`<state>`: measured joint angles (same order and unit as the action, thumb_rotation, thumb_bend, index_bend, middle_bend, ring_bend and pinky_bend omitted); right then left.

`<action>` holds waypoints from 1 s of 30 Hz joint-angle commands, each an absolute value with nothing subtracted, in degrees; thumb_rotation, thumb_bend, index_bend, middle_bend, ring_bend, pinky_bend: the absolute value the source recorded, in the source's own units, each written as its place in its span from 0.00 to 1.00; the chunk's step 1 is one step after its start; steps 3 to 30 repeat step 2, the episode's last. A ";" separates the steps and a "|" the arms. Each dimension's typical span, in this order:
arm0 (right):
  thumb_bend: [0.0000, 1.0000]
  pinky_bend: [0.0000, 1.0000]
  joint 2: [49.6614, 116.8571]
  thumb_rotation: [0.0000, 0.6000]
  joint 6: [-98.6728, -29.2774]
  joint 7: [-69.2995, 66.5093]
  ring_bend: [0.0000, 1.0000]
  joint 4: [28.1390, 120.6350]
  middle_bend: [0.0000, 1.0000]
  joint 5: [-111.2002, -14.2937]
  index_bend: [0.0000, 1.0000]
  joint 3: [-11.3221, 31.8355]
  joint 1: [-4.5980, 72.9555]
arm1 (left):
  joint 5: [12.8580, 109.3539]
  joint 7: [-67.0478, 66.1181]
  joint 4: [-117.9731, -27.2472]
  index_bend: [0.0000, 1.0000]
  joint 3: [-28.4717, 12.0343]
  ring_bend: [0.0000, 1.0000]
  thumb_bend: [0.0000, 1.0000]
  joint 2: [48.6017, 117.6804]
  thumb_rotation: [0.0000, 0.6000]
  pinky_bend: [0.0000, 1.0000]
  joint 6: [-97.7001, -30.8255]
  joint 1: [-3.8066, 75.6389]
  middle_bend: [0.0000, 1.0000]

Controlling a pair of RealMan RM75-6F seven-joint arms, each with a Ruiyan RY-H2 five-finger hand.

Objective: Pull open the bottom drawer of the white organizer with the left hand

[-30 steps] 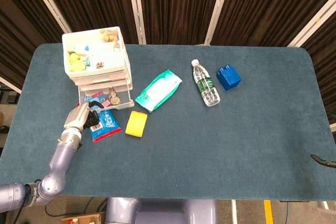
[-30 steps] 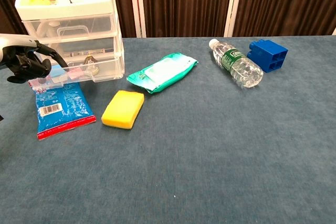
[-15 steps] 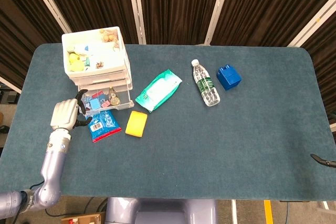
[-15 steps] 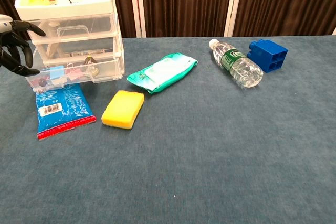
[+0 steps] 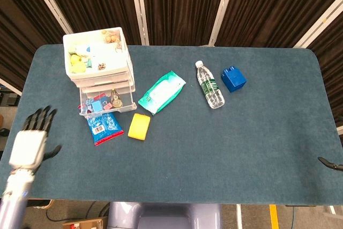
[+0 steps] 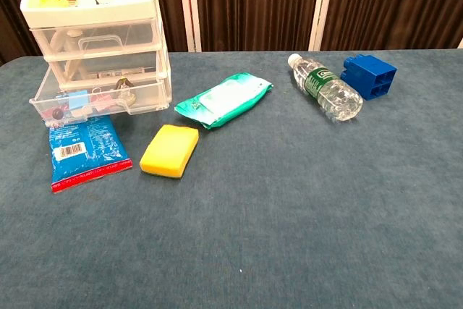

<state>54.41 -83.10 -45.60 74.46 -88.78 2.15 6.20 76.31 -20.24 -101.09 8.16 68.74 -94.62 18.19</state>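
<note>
The white organizer [image 5: 99, 60] [image 6: 98, 30] stands at the table's far left corner. Its bottom drawer [image 5: 107, 104] [image 6: 101, 99] sticks out towards me, with small colourful items showing inside. My left hand [image 5: 32, 143] hovers over the table near its left edge in the head view, well away from the drawer, fingers spread and holding nothing. The chest view does not show it. Of the right arm only a dark tip [image 5: 329, 163] shows at the right edge of the head view; I cannot tell how the hand stands.
A blue snack packet [image 5: 105, 127] [image 6: 85, 150] lies just in front of the drawer, a yellow sponge [image 5: 139, 126] [image 6: 169, 150] beside it. Further right lie a green wipes pack [image 5: 162, 91] [image 6: 224, 99], a water bottle [image 5: 209, 85] [image 6: 325, 87] and a blue block [image 5: 233, 78] [image 6: 370, 76].
My left hand let go of the drawer front, opened, and drew up, back and left towards the table's edge, leaving the chest view. The bottom drawer stays pulled out.
</note>
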 commanded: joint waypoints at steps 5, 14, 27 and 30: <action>0.14 0.00 54.45 1.00 -82.84 -45.48 0.00 74.46 0.00 -88.64 0.00 2.19 6.26 | 81.25 -16.57 -97.37 0.00 10.50 0.00 0.17 66.72 1.00 0.09 -98.35 13.49 0.00; 0.14 0.00 54.45 1.00 -82.84 -45.48 0.00 74.46 0.00 -88.64 0.00 2.19 6.26 | 81.25 -16.57 -97.37 0.00 10.50 0.00 0.17 66.72 1.00 0.09 -98.35 13.49 0.00; 0.14 0.00 54.45 1.00 -82.84 -45.48 0.00 74.46 0.00 -88.64 0.00 2.19 6.26 | 81.25 -16.57 -97.37 0.00 10.50 0.00 0.17 66.72 1.00 0.09 -98.35 13.49 0.00; 0.14 0.00 54.45 1.00 -82.84 -45.48 0.00 74.46 0.00 -88.64 0.00 2.19 6.26 | 81.25 -16.57 -97.37 0.00 10.50 0.00 0.17 66.72 1.00 0.09 -98.35 13.49 0.00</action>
